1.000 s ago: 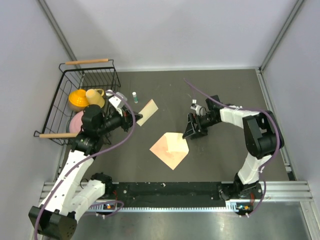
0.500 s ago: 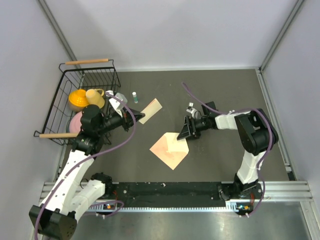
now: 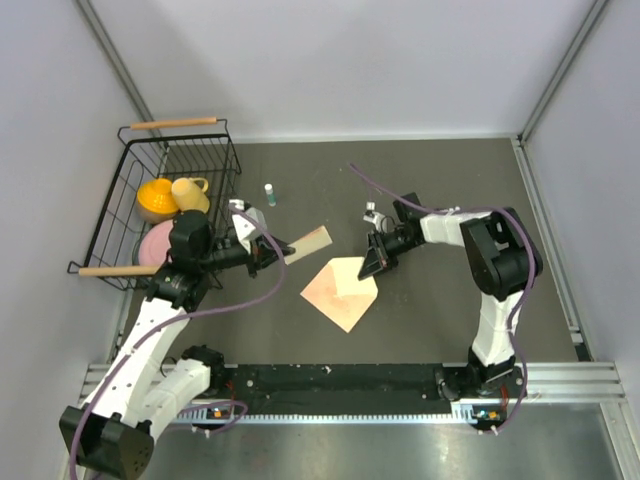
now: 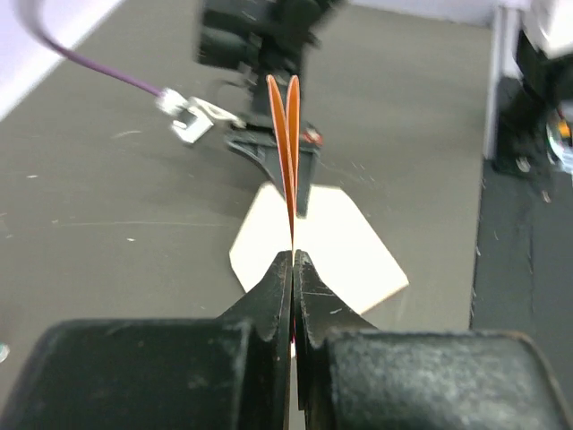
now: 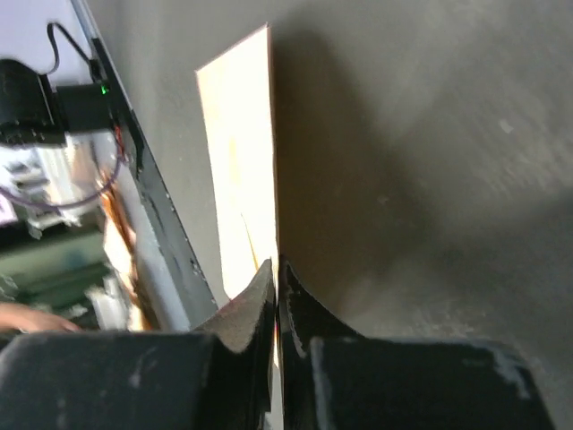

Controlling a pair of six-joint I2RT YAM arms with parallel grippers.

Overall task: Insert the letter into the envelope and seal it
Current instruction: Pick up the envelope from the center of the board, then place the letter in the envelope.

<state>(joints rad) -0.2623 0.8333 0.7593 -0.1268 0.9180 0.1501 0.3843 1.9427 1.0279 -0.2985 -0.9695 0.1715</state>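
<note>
The peach envelope (image 3: 338, 293) lies flat on the dark table between the two arms. My right gripper (image 3: 372, 264) is at its upper right edge, low over the table. In the right wrist view the jaws (image 5: 276, 269) are shut on the thin edge of the envelope (image 5: 240, 152). My left gripper (image 3: 268, 256) is shut on the letter (image 3: 306, 243), a folded peach sheet that sticks out to the right, just left of the envelope's top corner. The left wrist view has the letter (image 4: 288, 148) edge-on, rising from the closed jaws (image 4: 293, 258), with the envelope (image 4: 345, 242) lying beyond.
A small white-and-green glue stick (image 3: 270, 194) stands upright behind the letter. A black wire basket (image 3: 112, 214) with wooden handles sits at the far left, holding yellow cups (image 3: 172, 196) and a pink plate (image 3: 155, 243). Grey walls close in the table.
My right gripper has slid left to the envelope's edge and gone from open to shut on it. The left gripper has carried the letter down and right, closer to the envelope.
</note>
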